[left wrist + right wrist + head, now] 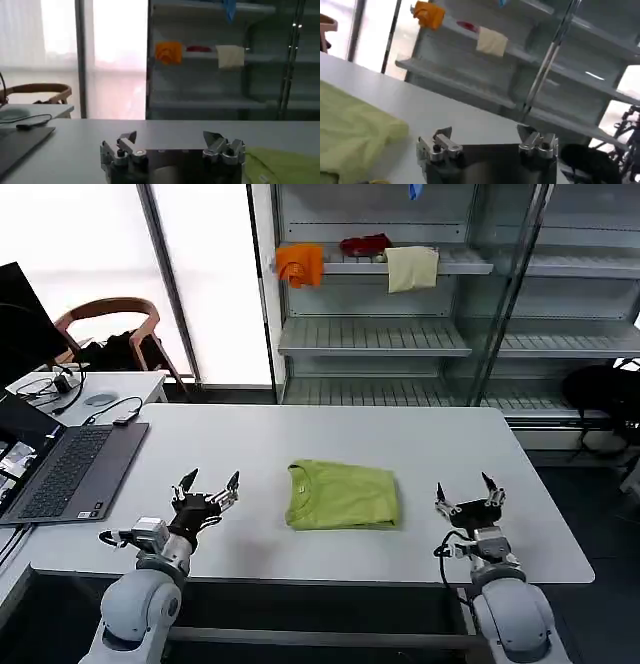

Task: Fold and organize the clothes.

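One folded T-shirt, two idle grippers.

Your left gripper (208,488) hovers low over the table (420,439), fingers apart; the one T-shirt (343,495) lies folded at the near middle; your right gripper (470,494) hovers to its right, fingers also apart. Far back, three cloths (300,263) hang on the shelf.

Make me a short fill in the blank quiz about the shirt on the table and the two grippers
1. The lime T-shirt lies ____ on the white table.
2. The left gripper and right gripper are both ____, holding nothing.
3. The T-shirt lies ____ the two grippers.
4. The laptop sits on the robot's ____ side.

Missing words: folded; open; between; left
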